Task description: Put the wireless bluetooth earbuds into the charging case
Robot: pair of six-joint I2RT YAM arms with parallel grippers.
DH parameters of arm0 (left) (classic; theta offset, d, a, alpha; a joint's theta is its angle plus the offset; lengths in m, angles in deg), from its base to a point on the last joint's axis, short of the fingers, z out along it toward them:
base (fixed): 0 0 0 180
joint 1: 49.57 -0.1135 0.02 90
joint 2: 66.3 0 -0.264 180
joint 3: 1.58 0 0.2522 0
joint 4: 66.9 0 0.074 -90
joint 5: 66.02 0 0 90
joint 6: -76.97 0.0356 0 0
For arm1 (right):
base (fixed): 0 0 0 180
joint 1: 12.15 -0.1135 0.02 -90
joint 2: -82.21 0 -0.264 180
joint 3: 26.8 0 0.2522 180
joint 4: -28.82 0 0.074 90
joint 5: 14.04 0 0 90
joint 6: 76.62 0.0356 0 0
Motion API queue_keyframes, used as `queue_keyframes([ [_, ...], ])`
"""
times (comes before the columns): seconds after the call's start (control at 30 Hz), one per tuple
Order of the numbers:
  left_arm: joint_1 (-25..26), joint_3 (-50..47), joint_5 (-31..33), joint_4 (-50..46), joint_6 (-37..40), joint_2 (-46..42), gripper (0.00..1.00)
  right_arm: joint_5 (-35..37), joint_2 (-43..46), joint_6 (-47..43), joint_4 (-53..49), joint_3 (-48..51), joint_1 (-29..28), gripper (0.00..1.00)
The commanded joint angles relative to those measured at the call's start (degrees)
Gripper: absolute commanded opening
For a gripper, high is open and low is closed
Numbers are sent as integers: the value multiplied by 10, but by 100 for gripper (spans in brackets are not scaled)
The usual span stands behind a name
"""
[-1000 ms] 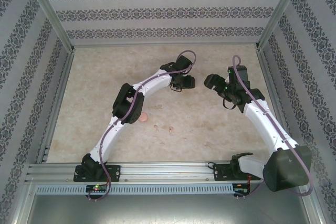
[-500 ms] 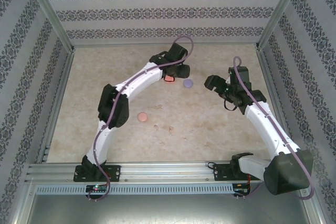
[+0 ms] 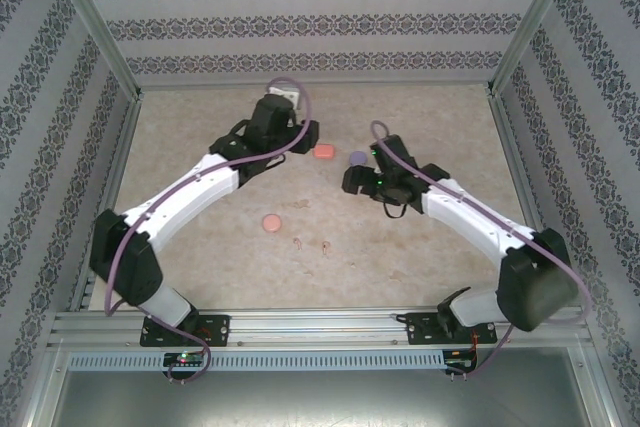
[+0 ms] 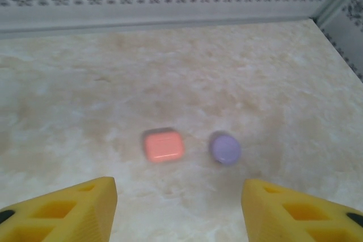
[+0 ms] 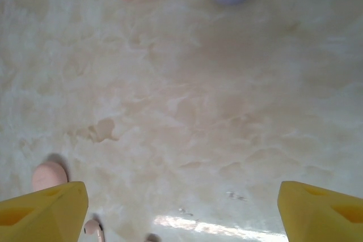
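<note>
**Marbled tabletop: left arm off the coral case, right arm swung in**

Beige marbled tabletop (image 3: 400, 267) lies inside walls of grey patterned wallpaper (image 3: 300, 22). A coral-red rounded-square charging case (image 3: 323, 151) and a purple round charging case (image 3: 358, 158) sit just beside each other toward the far middle. A pale pink round charging case (image 3: 270, 221) sits well nearer the bases. Two tiny pale stemmed earbuds (image 3: 297, 242) lie loose on the table just near of the pink case, apart from one another and outside every case.

Half a second ago the left gripper (image 3: 305, 135) stood right over the coral case. Now it has drawn back to the left and the case lies free on the surface. In the left wrist view its yellow fingers (image 4: 62, 213) stand apart with nothing between them, and the coral and purple cases lie beyond the tips, somewhat blurred.

The right gripper (image 3: 350, 179) has swung in from the right side and now hangs just near of the purple case. Its yellow fingers (image 5: 323, 211) are spread wide over bare table, gripping nothing. In that view one pale earbud shows at the bottom edge beside the left-hand finger, close to the pink case.

The pink case and the two earbuds lie where they lay before
</note>
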Motion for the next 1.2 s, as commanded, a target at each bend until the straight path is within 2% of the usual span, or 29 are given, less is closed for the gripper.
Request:
queue_keyframes([
  [0.0,-38,-59,21,82,-15,-61,63,45,-38,19,-19,-45,-48,87],
  [0.07,-58,-90,20,95,-26,-91,66,53,-69,20,-26,-70,-78,86],
  [0.13,-80,-116,20,103,-39,-119,76,58,-105,17,-36,-101,-105,86],
  [0.23,-113,-144,15,111,-56,-156,85,60,-156,6,-51,-146,-138,86],
  [0.27,-120,-151,19,112,-62,-166,96,61,-172,2,-56,-158,-147,86],
  [0.3,-127,-157,30,112,-67,-177,100,62,-188,-1,-65,-174,-156,86],
  [0.5,-161,-171,61,92,-98,-218,99,54,-269,-11,-100,-252,-197,85],
  [0.6,-186,-176,86,70,-147,-230,99,56,-306,-16,-120,-290,-215,85],
  [0.87,-282,-216,40,65,-294,-275,99,68,-383,-13,-168,-375,-244,83],
  [1.0,-300,-212,48,42,-299,-285,100,78,-417,-11,-194,-417,-255,83],
  [1.17,-301,-201,55,23,-266,-292,100,89,-462,-12,-233,-477,-267,82],
])
